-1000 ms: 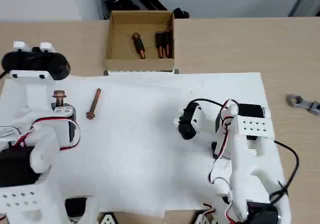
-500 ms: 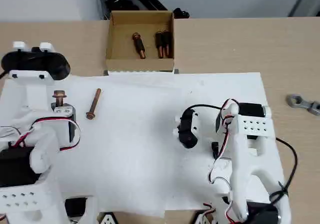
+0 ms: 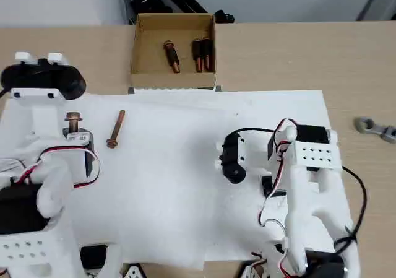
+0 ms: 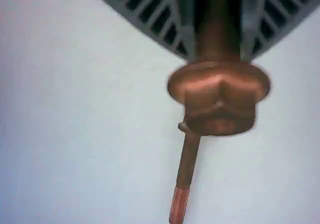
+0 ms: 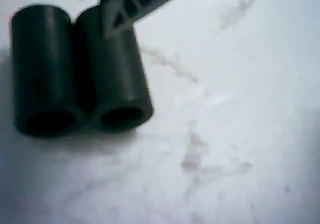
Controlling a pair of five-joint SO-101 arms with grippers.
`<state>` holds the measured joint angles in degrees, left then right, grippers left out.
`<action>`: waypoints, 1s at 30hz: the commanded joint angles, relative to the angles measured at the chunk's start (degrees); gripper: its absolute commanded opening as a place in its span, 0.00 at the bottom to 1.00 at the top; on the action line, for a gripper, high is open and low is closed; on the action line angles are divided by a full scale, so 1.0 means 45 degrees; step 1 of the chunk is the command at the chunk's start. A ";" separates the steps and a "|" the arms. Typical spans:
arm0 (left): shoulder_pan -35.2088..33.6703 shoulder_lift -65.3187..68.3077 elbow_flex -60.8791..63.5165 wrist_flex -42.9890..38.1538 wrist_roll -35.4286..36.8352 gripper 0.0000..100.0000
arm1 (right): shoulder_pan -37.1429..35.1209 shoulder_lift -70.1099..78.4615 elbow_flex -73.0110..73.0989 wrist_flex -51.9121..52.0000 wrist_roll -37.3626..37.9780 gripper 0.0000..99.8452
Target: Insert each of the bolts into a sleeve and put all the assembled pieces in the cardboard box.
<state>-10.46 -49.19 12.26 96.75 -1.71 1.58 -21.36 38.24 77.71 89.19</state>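
**Right arm draws back over the sleeves; left arm waits with a bolt**

Over the last second the right arm (image 3: pixel 309 166) pulls back toward its own base, away from the cardboard box (image 3: pixel 173 80). Its wrist view now looks down on the black sleeves (image 5: pixel 80 74), which lie side by side on the white sheet (image 3: pixel 173 185). The right claw (image 5: pixel 131 7) hangs just over one of them, but I cannot tell whether it is apart or together.

The left claw (image 4: pixel 217 24) has not moved and stays clamped on a held bolt (image 3: pixel 73 122), head up. The loose bolt (image 3: pixel 116 129) lies just beside it on the sheet, untouched.

Three assembled pieces (image 3: pixel 198 54) already rest in the box. That leaves two bolts and two sleeves, so the shift reads as lining up to pick a sleeve for the waiting bolt.
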 commanded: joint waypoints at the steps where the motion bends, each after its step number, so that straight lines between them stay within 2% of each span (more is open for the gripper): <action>1: 0.0137 -0.1074 -0.0029 -0.0313 0.0078 0.00 | -0.0029 -0.0205 0.0488 -0.0791 0.0137 0.17; 13: 0.0137 -0.2012 0.0576 -0.0234 0.0078 0.00 | 0.0029 -0.0107 0.2266 -0.2725 0.0156 0.17; 20: 0.0137 -0.2012 0.0557 0.0000 0.0078 0.00 | 0.0107 0.2237 0.2266 -0.4034 0.0117 0.17; 25: 0.0137 -0.2012 0.0557 0.0000 0.0078 0.00 | 0.0850 0.3311 0.2051 -0.5031 0.0059 0.17; 27: 0.0137 -0.2012 0.0557 0.0000 0.0078 0.00 | 0.0908 0.3311 0.2051 -0.5148 0.0059 0.13; 29: 0.0137 -0.2012 0.0557 -0.0039 0.0098 0.00 | 0.0908 0.3292 0.2051 -0.5187 -0.0020 0.01; 30: 0.0137 -0.2012 0.0557 -0.0059 0.0098 0.00 | 0.0908 0.3311 0.2051 -0.5284 -0.0176 0.01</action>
<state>-10.11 -57.63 15.08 96.75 -1.71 3.69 -9.93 47.38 56.88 89.45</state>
